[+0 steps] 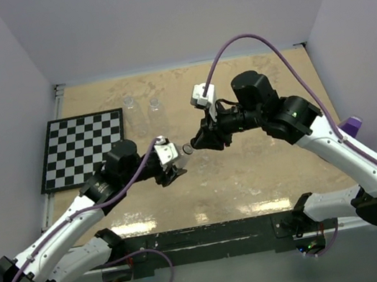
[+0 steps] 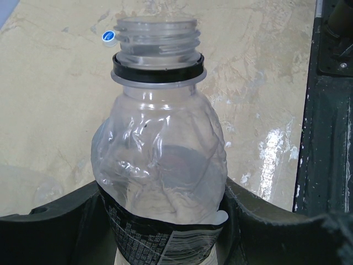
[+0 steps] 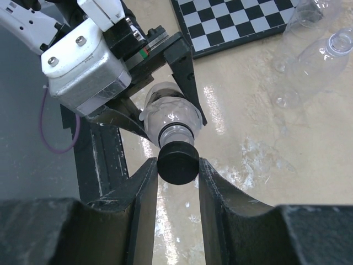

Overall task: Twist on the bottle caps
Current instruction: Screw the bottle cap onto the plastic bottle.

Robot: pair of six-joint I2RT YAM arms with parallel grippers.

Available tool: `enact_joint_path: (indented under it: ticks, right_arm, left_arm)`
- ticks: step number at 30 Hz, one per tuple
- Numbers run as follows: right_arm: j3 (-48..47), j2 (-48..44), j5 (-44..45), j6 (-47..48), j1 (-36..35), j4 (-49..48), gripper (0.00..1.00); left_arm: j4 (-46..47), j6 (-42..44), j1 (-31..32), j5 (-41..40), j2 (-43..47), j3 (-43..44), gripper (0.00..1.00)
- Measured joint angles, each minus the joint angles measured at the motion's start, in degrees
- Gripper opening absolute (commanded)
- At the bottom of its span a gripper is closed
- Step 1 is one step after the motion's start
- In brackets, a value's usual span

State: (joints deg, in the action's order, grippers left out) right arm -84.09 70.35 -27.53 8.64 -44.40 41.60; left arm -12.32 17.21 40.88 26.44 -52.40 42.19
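My left gripper is shut on a clear bottle with a crumpled body and holds it above the table. The bottle's threaded mouth is bare, with a black ring below it. My right gripper is shut on the black cap and holds it right in front of that bottle's neck, in line with it. I cannot tell if they touch. In the top view the two grippers meet near the table's middle, the right gripper facing the bottle's mouth. One blue cap lies on the table.
Two more clear open bottles are on the table at the back, beside a checkerboard mat. They also show in the right wrist view. A purple object sits at the right edge.
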Motion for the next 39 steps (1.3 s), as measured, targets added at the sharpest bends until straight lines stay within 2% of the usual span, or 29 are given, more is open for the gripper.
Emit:
enact_joint_path:
  ticks: [39]
  right_arm:
    - [0.0,2.29,-5.2,1.57,0.0,-0.02,0.17]
  left_arm:
    - [-0.79,0.68,0.0,4.22,-0.61,0.61,0.0]
